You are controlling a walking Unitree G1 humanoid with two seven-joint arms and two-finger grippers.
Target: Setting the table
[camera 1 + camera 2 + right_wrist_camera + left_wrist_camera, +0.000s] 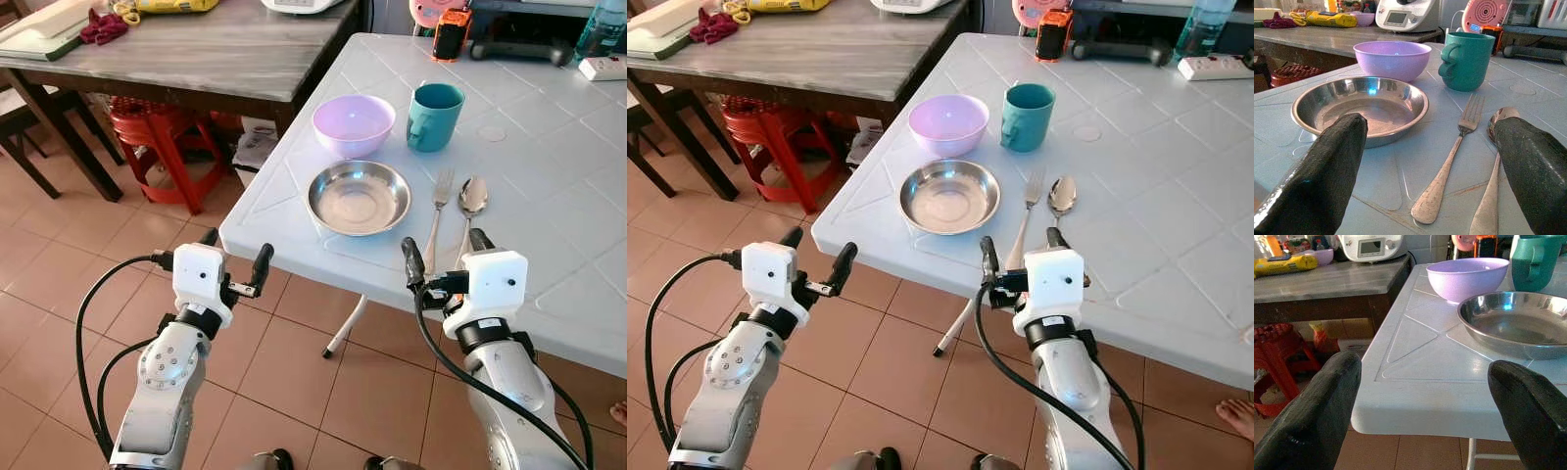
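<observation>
On the white plastic table [549,166] a steel plate [359,197] lies near the front corner. Behind it stand a lilac bowl [354,124] and a teal mug [433,117]. A fork [438,215] and a spoon [470,208] lie side by side to the right of the plate. My right gripper [446,257] hovers open at the table's front edge, just before the cutlery handles, holding nothing. My left gripper [235,257] is open and empty, off the table's left corner, above the floor.
A wooden table [196,44] with a red cloth, a white appliance and a yellow packet stands at the back left, with a red stool [157,137] under it. At the white table's far edge are an orange-black object [452,32], a bottle [600,27] and a power strip [602,67].
</observation>
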